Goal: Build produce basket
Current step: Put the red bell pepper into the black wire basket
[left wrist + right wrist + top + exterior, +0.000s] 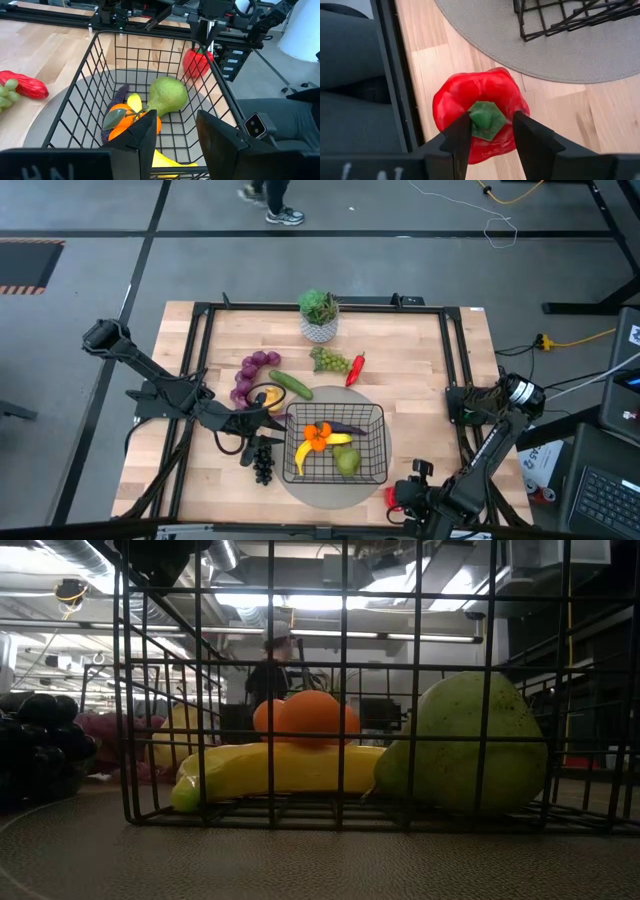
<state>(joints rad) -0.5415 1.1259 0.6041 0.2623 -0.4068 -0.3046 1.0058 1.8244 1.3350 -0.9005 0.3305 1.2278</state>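
The black wire basket (335, 442) stands on a round grey mat (325, 492). It holds a green pear (167, 94), an orange (131, 121), a yellow banana (280, 768) and a purple eggplant (346, 428). My left gripper (175, 135) is open and empty at the basket's left side (262, 424), facing into it. My right gripper (487, 137) is near the table's front right (405, 495), part open over a red bell pepper (480, 107) just outside the basket's near right corner. The pepper also shows in the left wrist view (197, 62). My right gripper has the bell pepper's green stem (487, 119), on the pepper's top, between its two open fingers, not yet pinched. The fingers come from above, pointing down (205, 30). The pepper sits upright below them, stem up. Whether it is clear of the table I cannot tell.
Left of and behind the basket lie black grapes (262, 462), purple grapes (250, 375), a cucumber (290, 385), a yellow fruit (266, 398), green grapes (330, 360) and a red chili (355, 368). A potted plant (318, 315) stands at the far edge. A person (270, 670) stands beyond the table.
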